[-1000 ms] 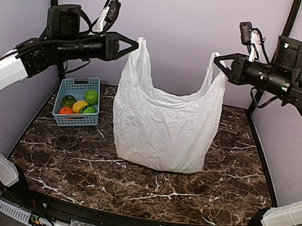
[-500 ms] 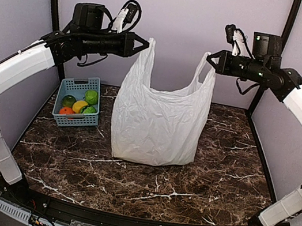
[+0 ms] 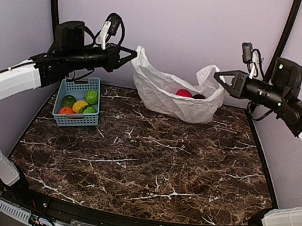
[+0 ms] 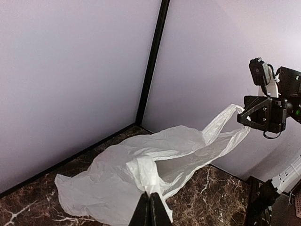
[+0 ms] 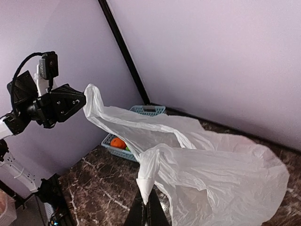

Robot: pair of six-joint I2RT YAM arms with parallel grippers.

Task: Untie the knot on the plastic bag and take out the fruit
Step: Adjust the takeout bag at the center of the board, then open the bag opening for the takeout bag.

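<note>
Top external: my left gripper (image 3: 130, 55) and right gripper (image 3: 218, 75), both clamped on the plastic bag (image 3: 165, 98), hold it open in the air, so red fruit (image 3: 184, 93) looks reachable

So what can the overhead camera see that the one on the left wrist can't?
Only the overhead view shows the blue basket of fruit on the table's left side, and a red fruit lying inside the open plastic bag. Only the left wrist view shows, close up, the left gripper shut on one bag handle. Both show the bag stretched between the two arms, the right gripper pinching the other handle, and the marble table.
</note>
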